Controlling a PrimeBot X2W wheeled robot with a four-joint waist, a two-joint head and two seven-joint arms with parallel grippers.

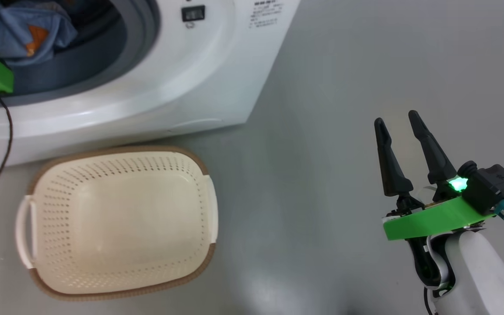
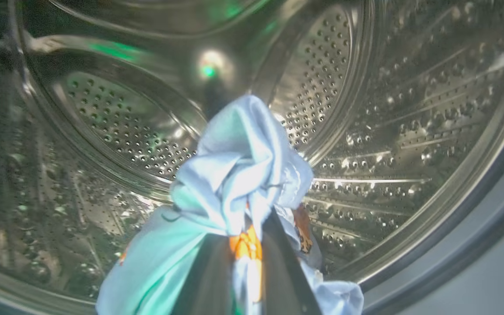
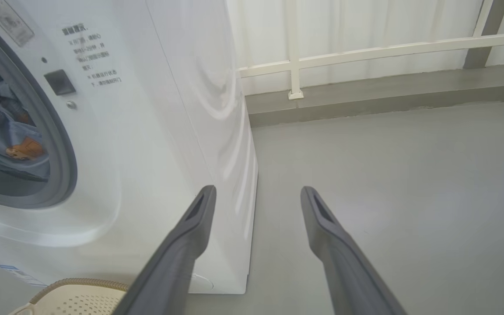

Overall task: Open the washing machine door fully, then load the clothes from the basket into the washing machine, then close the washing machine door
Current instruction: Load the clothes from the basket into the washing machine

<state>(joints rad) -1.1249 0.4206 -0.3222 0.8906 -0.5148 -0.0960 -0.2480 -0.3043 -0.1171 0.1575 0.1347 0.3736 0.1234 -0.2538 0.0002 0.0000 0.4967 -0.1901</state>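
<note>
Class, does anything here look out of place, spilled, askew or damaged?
Nothing stands out. The basket sits upright and empty before the washing machine; the clothes are in its drum, gripped by the left end effector.

Left tool (image 2: 244,238) tips buried in clothes (image 2: 239,166); basket (image 3: 81,283) cut by bottom edge

The basket (image 1: 120,227) sits on the floor (image 1: 344,87) at 7 o'clock, just before the washing machine (image 1: 182,83) at 11, clothes (image 1: 20,33) in its drum (image 2: 387,131), right gripper (image 1: 396,117) at 4.
</note>
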